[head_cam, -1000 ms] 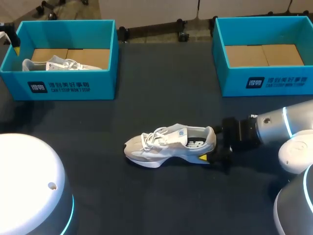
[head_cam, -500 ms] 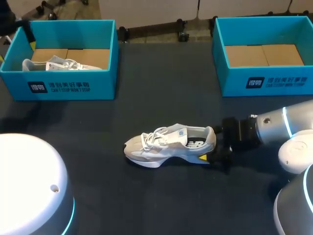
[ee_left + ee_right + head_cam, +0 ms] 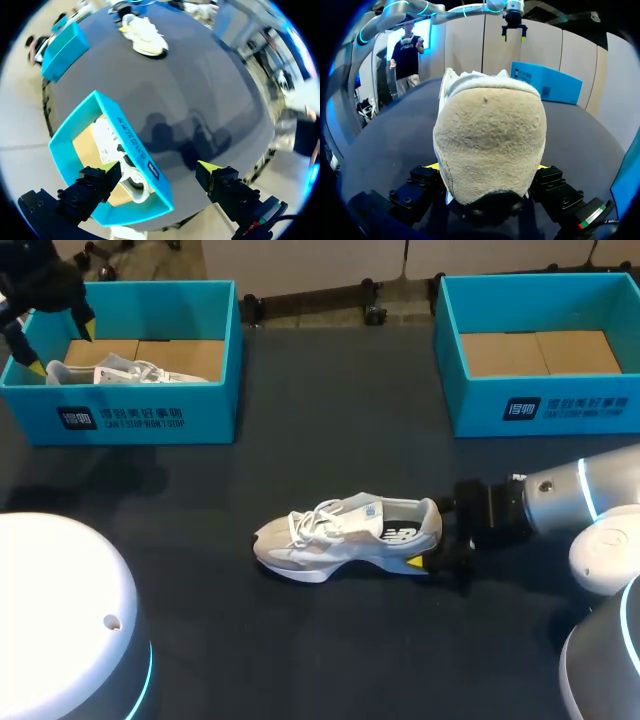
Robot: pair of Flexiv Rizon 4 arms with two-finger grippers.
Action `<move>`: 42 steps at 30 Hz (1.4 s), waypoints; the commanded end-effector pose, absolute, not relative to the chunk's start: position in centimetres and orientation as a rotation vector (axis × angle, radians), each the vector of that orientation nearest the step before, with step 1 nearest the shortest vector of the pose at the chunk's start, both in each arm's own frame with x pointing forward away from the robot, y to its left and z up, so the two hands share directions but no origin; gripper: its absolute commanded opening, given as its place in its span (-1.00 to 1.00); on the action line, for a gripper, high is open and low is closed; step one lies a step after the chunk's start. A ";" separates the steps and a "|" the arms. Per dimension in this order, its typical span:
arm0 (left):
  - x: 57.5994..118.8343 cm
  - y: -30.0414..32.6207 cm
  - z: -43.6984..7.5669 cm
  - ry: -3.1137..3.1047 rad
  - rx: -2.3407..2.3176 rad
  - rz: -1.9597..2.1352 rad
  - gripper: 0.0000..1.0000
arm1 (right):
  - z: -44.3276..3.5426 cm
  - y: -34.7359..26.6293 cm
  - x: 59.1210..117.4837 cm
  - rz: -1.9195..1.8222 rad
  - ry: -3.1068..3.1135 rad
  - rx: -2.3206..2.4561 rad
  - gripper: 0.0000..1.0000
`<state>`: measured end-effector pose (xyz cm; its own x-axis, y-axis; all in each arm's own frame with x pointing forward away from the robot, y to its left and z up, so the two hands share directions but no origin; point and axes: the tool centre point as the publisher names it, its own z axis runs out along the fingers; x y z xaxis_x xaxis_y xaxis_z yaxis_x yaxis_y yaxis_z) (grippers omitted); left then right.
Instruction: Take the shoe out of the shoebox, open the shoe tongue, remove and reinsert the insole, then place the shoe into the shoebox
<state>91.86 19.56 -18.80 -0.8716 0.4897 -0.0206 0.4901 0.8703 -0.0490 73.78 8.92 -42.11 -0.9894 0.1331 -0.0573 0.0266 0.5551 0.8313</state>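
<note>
Shoe: the shoe (image 3: pixel 345 532) is out of its box and sits on its sole in the middle of the table (image 3: pixel 330 650), with its toe toward your left side and its heel toward your right arm.
Right claw: your right gripper (image 3: pixel 488 169) is closed on the heel, one finger on each side. I judge this is to pin the shoe so the tongue and insole can be worked.
Left claw: your left gripper (image 3: pixel 160 167) is spread wide and holds nothing. It hangs over the end of the left shoebox (image 3: pixel 150 418), one finger inside the wall and one outside.
Second shoe: a second shoe (image 3: pixel 110 371) lies inside that box, just under the left claw — probably why the arm is there.
Right shoebox: the right shoebox (image 3: pixel 545 405) shows only its cardboard floor.
Stage: tongue and insole steps look not yet done — the laces sit closed.
</note>
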 end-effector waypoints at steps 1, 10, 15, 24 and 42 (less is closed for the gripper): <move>90.4 19.1 -18.9 3.017 0.060 -0.141 1.00 | -42.1 9.2 73.8 1.417 2.671 0.141 -1.00; 90.1 18.2 -19.1 3.016 -0.077 -0.149 1.00 | -42.1 9.2 73.8 1.417 2.671 0.141 -1.00; 90.1 18.2 -19.1 3.016 -0.077 -0.149 1.00 | -42.1 9.2 73.8 1.417 2.671 0.141 -1.00; 90.1 17.8 -19.1 2.996 -0.153 -0.170 1.00 | -42.1 9.2 73.8 1.417 2.671 0.141 -1.00; 88.1 12.9 -18.1 2.801 -1.155 -0.083 1.00 | -42.1 9.2 73.8 1.417 2.671 0.141 -1.00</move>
